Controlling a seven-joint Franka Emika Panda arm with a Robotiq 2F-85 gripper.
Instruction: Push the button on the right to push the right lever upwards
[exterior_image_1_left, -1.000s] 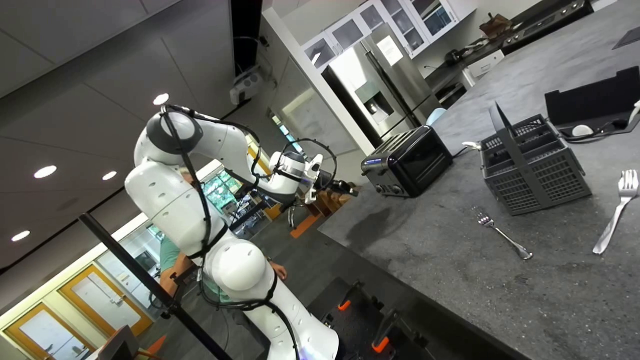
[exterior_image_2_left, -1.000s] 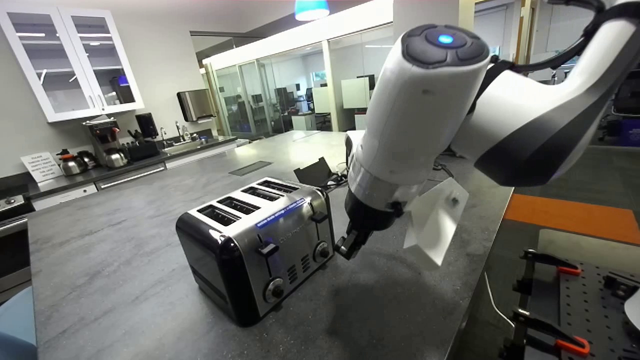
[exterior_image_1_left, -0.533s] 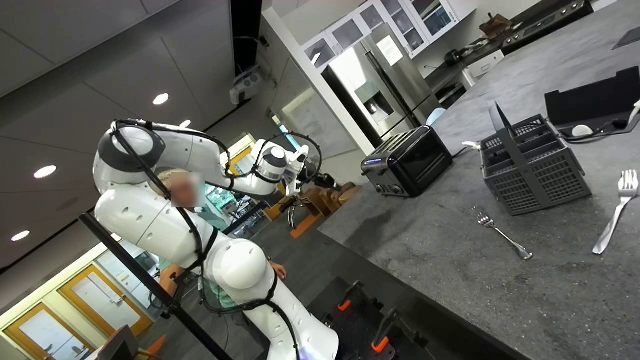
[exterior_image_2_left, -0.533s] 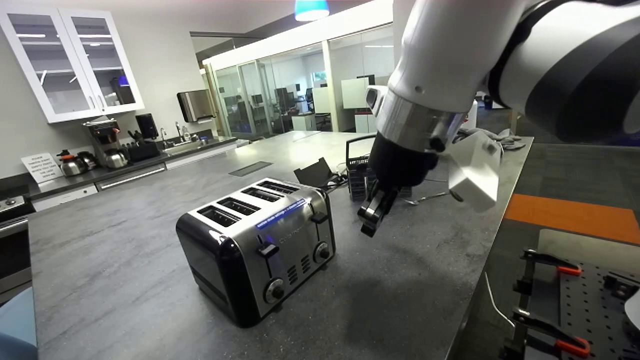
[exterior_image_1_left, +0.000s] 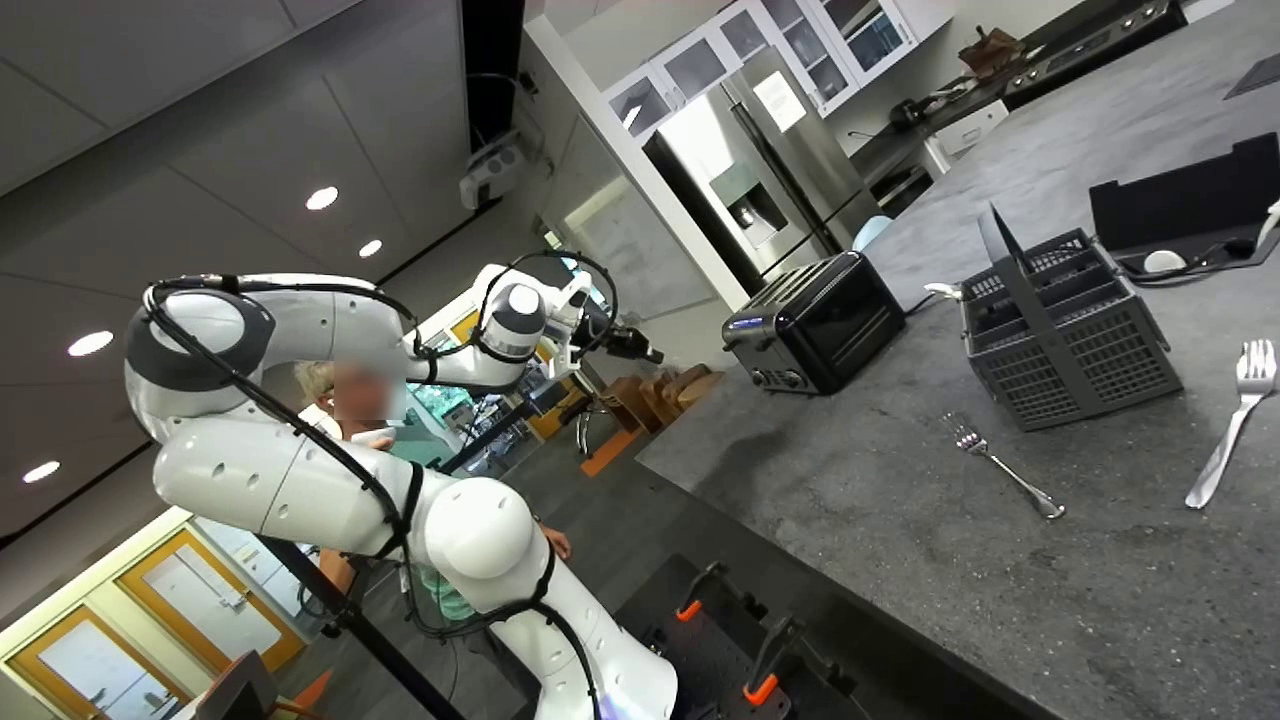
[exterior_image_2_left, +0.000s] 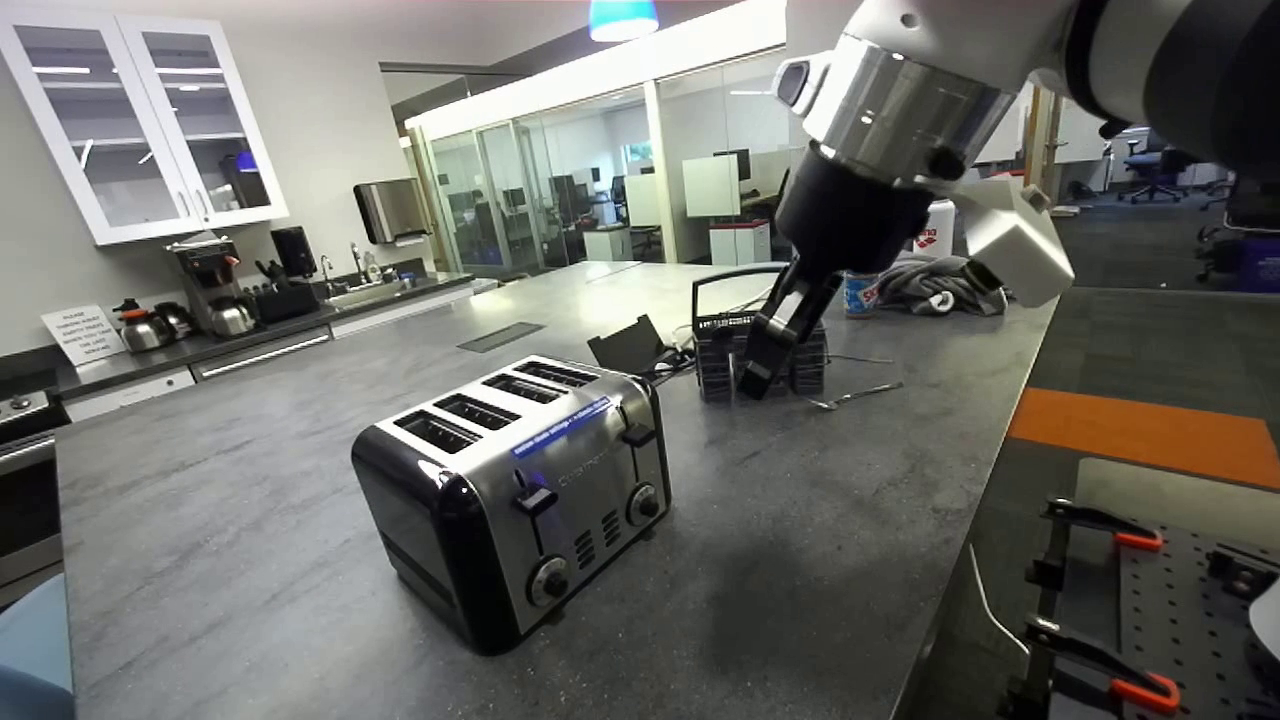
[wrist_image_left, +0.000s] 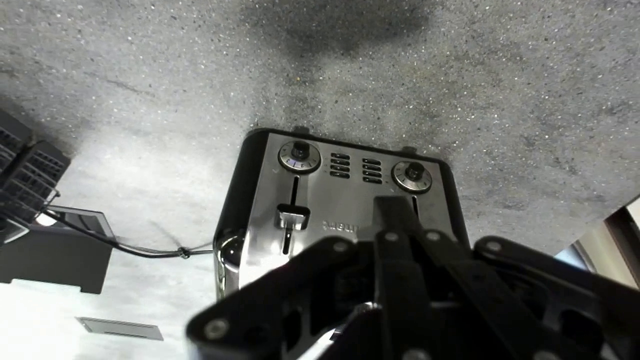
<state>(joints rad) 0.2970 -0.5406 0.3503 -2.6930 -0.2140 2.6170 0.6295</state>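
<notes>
The toaster (exterior_image_2_left: 590, 470) is silver and black, with two levers and two knobs on its front; it also shows in the other views (exterior_image_1_left: 840, 320) (wrist_image_left: 330, 192). The right lever (exterior_image_2_left: 638, 434) has slot showing above and below it; in the wrist view this lever (wrist_image_left: 293, 216) is left of the fingers. The right knob (exterior_image_2_left: 645, 503) is below it, also visible in the wrist view (wrist_image_left: 300, 156). The left lever (exterior_image_2_left: 537, 499) is hidden by my fingers in the wrist view. My gripper (exterior_image_2_left: 757, 385) is shut, with nothing visible in it, raised above the counter in front of the toaster, apart from it (exterior_image_1_left: 652, 354) (wrist_image_left: 393, 204).
The grey counter (exterior_image_1_left: 860, 480) carries a dark cutlery basket (exterior_image_1_left: 1080, 340), a black tray (exterior_image_1_left: 1190, 195) and two forks (exterior_image_1_left: 1005, 475) (exterior_image_1_left: 1235, 425). A cord (wrist_image_left: 155, 254) runs from the toaster's side. A can (exterior_image_2_left: 860, 295) and grey cloth (exterior_image_2_left: 930, 285) lie farther along. The counter edge (exterior_image_2_left: 985, 480) is beside the arm.
My gripper has moved up and away from the toaster, from close beside the right knob. The arm has drawn back. The toaster and its levers look the same.
</notes>
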